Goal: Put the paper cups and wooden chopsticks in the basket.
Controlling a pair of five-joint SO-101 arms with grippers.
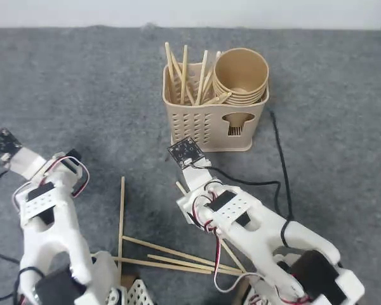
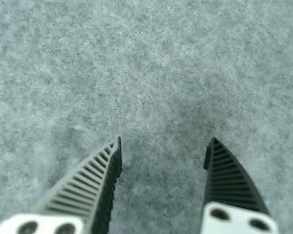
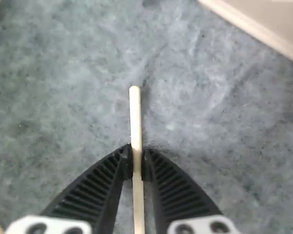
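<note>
Grey carpet (image 1: pixel 63 82) covers the whole work surface, with a pale wall strip along the top edge of the high view. Beige perforated basket (image 1: pixel 206 127) stands upright at upper centre. Stack of paper cups (image 1: pixel 241 76) sits nested in its right-hand compartment. Bundle of wooden chopsticks (image 1: pixel 184 73) leans in the left compartment. Loose chopsticks (image 1: pixel 171 257) lie fanned on the carpet at lower centre, between the two arms. A separate chopstick (image 1: pixel 121 216) lies nearly vertical in frame, just beside the left arm (image 1: pixel 47 216). Right arm (image 1: pixel 247 222) is at lower right, wrist pointing toward the basket.

Right gripper (image 3: pixel 136 158): jaws nearly closed, pinching a single chopstick (image 3: pixel 135 117). Its tip sticks out past the fingertips over the carpet, with the basket wall near.

Left gripper (image 2: pixel 163 151): jaws spread wide, nothing between them, bare carpet below.
</note>
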